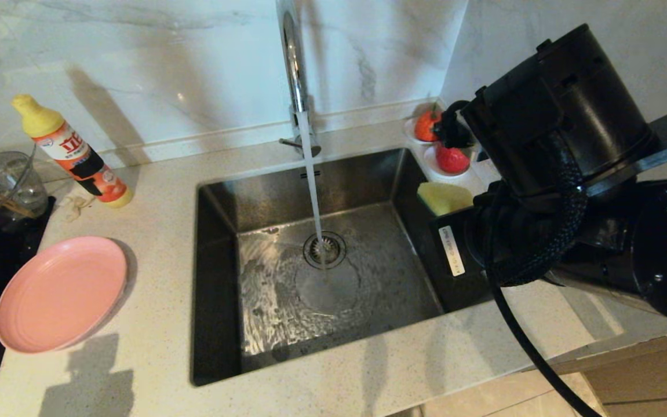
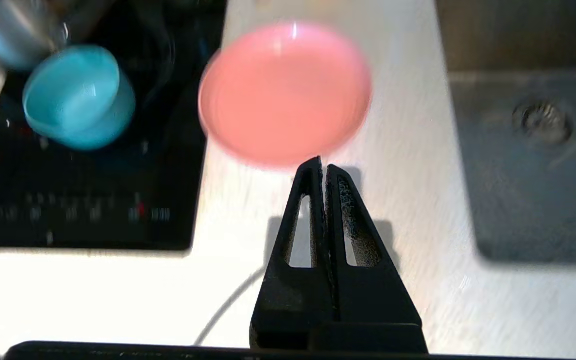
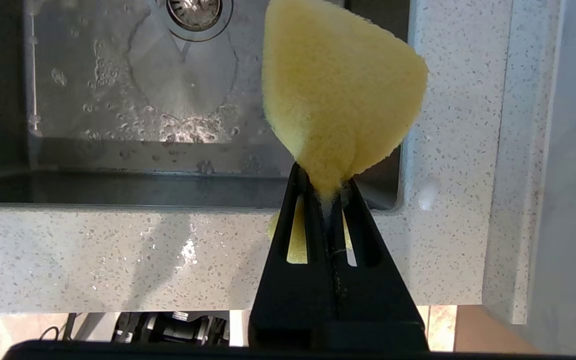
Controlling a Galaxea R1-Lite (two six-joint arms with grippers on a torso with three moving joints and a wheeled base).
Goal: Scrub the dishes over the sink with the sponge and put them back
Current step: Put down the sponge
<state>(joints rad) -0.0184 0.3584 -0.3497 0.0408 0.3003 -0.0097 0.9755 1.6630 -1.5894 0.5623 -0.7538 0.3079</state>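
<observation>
Right pincer (image 3: 328, 192) pinches sponge (image 3: 340, 95) | left wrist only: bowl (image 2: 78, 96)

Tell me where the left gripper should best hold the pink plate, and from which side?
Probably the raised rim of the pink plate, on the edge toward the sink, coming from above. It lies flat and shallow on the counter, so only the rim offers a pinch. The left gripper is shut now.

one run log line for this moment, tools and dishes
right tool: shut on sponge at sink edge | left tool: shut, empty, near pink plate | plate on counter | faucet running
</observation>
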